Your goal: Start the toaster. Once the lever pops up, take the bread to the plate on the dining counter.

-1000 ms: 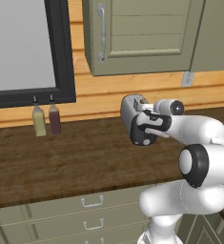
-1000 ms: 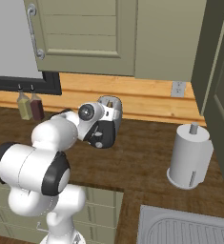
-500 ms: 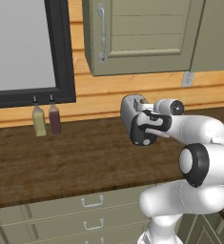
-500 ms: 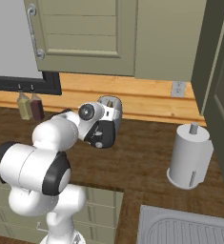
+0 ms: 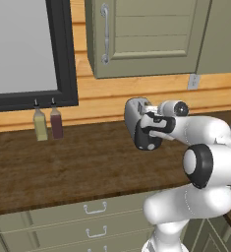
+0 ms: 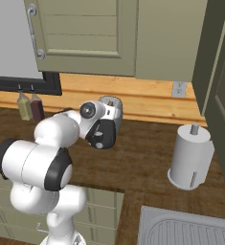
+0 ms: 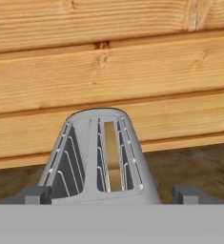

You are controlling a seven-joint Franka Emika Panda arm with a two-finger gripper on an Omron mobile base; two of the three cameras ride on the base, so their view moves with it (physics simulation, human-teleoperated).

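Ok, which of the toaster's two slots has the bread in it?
In the hand view, the right-hand slot of the toaster holds the bread, a tan slice standing on edge. The left-hand slot shows only wire guides and dark interior.

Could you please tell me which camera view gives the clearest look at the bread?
The hand view: it looks down into the toaster slots, where the bread stands in the right-hand one. In both base views the arm hides much of the toaster, and only a bit of bread can be made out in the right one.

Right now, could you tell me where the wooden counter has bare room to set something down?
Bare wood lies between the two bottles and the toaster, and between toaster and paper towel roll. Around the toaster it is crowded by the open tool.
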